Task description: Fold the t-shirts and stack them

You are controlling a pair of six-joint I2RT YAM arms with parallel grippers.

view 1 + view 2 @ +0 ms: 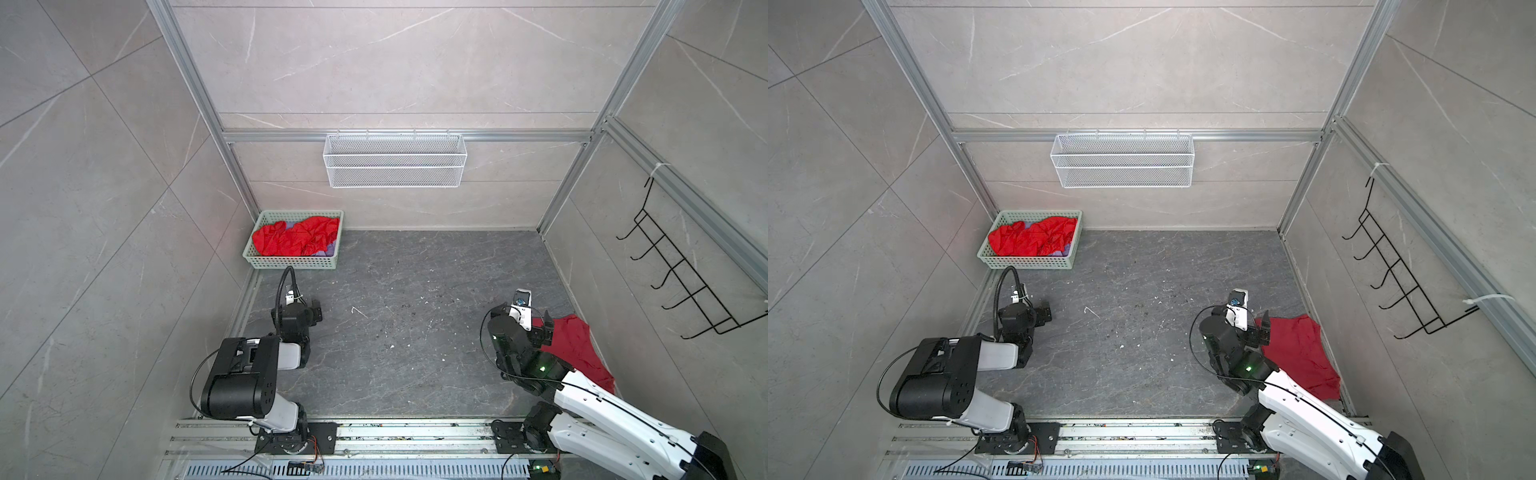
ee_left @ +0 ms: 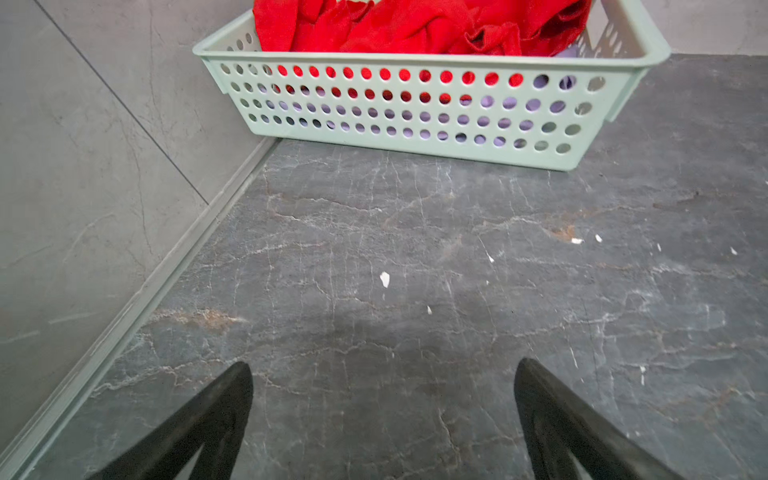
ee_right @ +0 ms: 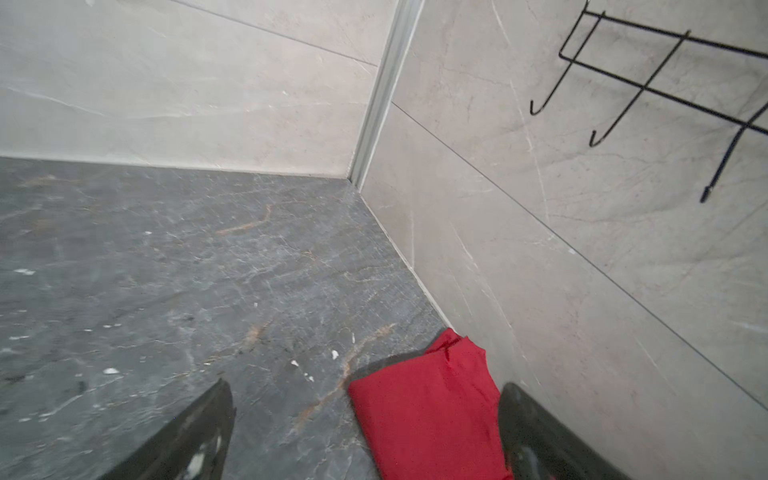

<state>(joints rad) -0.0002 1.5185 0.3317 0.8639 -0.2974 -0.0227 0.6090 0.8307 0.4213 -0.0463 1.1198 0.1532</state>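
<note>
We see the left gripper low over the dark table point(image 1: 395, 332) and the right one well above it, each at its own side.

The left gripper point(image 2: 383, 365) hangs with its fingers spread wide and nothing between them; only bare table shows under it. It points at the green basket point(image 2: 415, 58), which stands in the far left corner in both top views point(image 1: 291, 262) point(image 1: 1025, 262), near the gripper but apart from it. In the basket lie crumpled bright red t-shirts point(image 1: 297, 239) point(image 1: 1034, 239), heaped up to the rim, with something lilac under them that shows through the holes.

The right gripper point(image 3: 368, 386) is spread wide too and grips nothing. A darker red t-shirt point(image 3: 428, 411) lies flat on the table in a rough folded shape, against the right wall – in both top views it sits at the near right point(image 1: 577, 349) point(image 1: 1300, 353), partly hidden by the right arm. Its far corner lies between the fingers in the wrist view; whether a finger touches the cloth we cannot tell.

A white wire basket point(image 1: 395, 160) hangs on the back wall.
</note>
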